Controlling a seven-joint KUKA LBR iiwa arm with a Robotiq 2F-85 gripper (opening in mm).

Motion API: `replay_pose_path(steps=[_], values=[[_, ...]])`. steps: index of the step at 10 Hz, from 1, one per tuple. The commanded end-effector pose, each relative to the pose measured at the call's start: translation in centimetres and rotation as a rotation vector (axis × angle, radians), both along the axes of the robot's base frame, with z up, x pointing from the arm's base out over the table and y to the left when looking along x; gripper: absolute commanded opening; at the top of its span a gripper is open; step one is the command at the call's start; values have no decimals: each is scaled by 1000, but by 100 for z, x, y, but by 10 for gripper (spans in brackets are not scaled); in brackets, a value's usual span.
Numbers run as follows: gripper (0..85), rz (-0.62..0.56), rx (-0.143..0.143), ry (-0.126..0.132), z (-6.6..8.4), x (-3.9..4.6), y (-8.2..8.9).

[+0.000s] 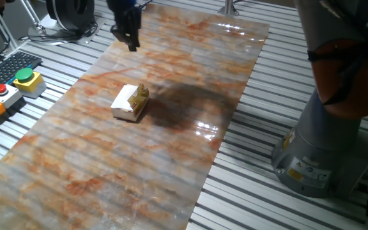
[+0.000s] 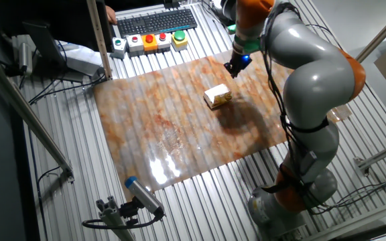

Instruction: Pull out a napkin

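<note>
A small golden-tan and white cardboard box [image 1: 130, 102] lies on a glossy marbled orange-and-grey mat [image 1: 107, 172] spread over the ribbed metal table [image 1: 280, 204], roughly at the mat's middle, well apart from every edge. The white top face of the box is visible, but a separate thin white tissue napkin cannot be distinguished from it in either fixed view; it cannot be told whether any sheet protrudes. The dark two-finger gripper [image 1: 131, 42] hangs above the mat beyond the box, clearly apart from it and not touching it or the surface. Its fingers appear close together with nothing between them, though the exact gap is too dark and small to judge. In the other fixed view the grey-and-orange arm [image 2: 313, 73] arches over from its base beside the mat, the gripper [image 2: 233, 69] poised above and beyond the box [image 2: 218, 96]. Past the mat's far edge from the box sit a black keyboard [image 2: 156, 21] and a row of coloured push-buttons [image 2: 149, 41].
</note>
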State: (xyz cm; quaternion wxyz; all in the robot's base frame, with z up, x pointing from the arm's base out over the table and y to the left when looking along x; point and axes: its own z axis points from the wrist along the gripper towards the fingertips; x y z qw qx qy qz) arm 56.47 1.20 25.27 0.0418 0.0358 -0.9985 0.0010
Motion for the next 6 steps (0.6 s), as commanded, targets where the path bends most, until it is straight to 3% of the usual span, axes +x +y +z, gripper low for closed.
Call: replay_pose_path(steps=[1, 2, 3, 4, 6], values=[[170, -9, -13, -11, -59, 65, 13], [170, -20, -19, -15, -121, 117, 14], [340, -39, -20, -25, -175, 159, 13], [340, -39, -35, -27, -267, 204, 25], [340, -66, -29, -33, -457, 217, 22]])
